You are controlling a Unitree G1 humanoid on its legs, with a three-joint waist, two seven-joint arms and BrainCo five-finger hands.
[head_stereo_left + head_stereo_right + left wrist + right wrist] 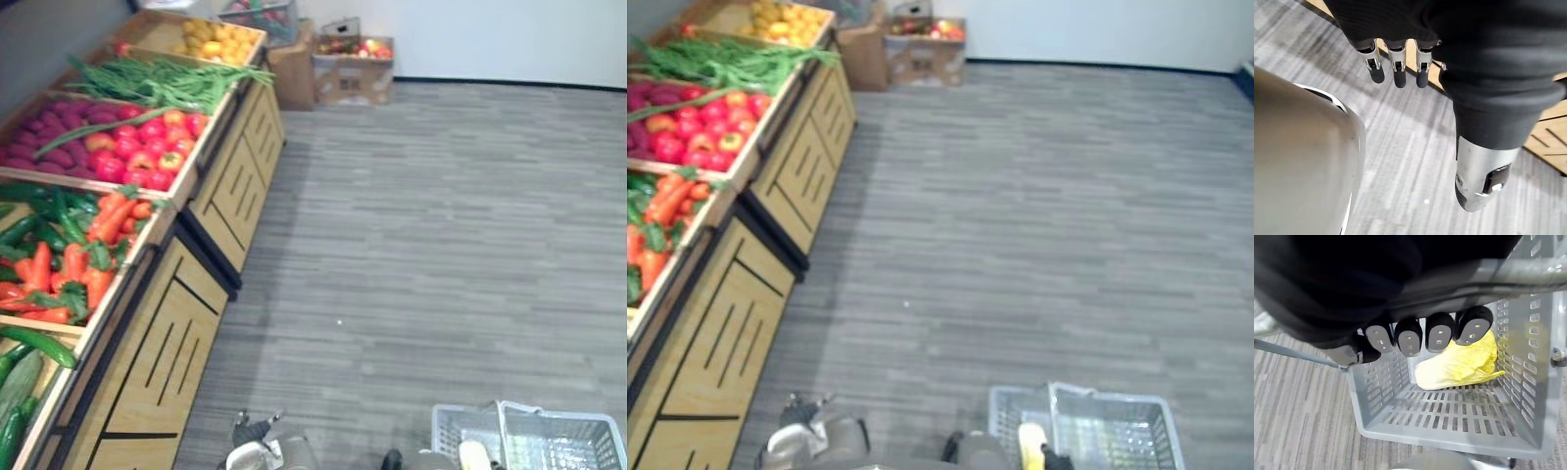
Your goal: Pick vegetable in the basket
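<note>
Grey striped floor takes most of the scene. Wooden produce counter runs along the left, with carrots and tomatoes in its bins. Grey plastic basket sits near right, and one yellow cabbage lies inside it. Right hand has its fingers curled round the basket handle. Left hand hangs loose with fingers relaxed, holding nothing. Looks like one vegetable is in. Any further pick needs the left hand at the counter, which is well apart from it now.
</note>
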